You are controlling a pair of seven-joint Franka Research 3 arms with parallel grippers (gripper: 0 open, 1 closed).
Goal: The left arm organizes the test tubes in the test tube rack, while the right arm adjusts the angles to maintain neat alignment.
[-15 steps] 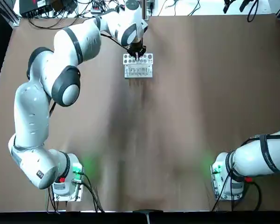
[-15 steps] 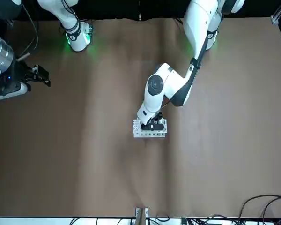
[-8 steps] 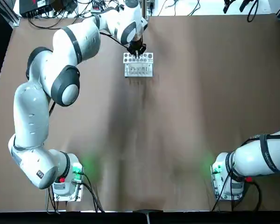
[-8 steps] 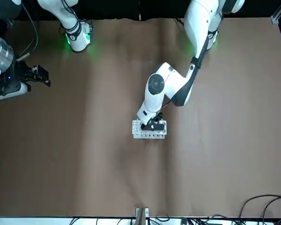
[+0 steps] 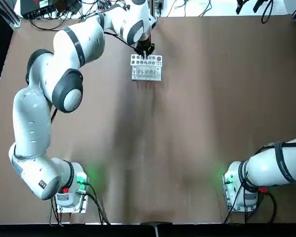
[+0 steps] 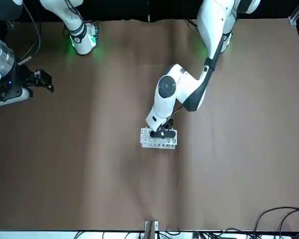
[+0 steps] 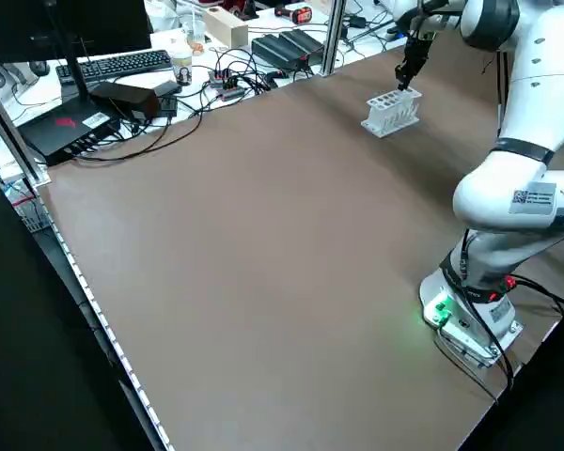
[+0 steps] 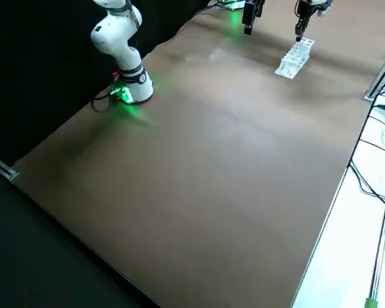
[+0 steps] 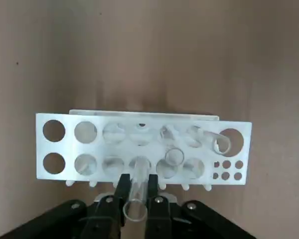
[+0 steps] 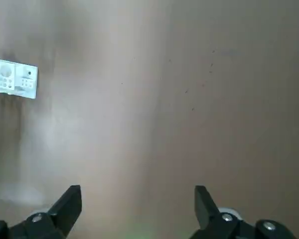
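Left gripper [image 9: 136, 186] pinches a test tube [image 9: 135, 196] (clear) over the rack [image 9: 60, 149].

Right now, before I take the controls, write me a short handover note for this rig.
Left gripper: shut on a clear test tube, held just above the white rack, at the row of holes nearest the gripper.
Right gripper: open, idle near the table's right edge, far from the rack.
Rack stands at the far middle of the brown table.
Done: several tubes already sit in rack holes; one leans at an angle.
Left: seat the held tube, then straighten the leaning one.
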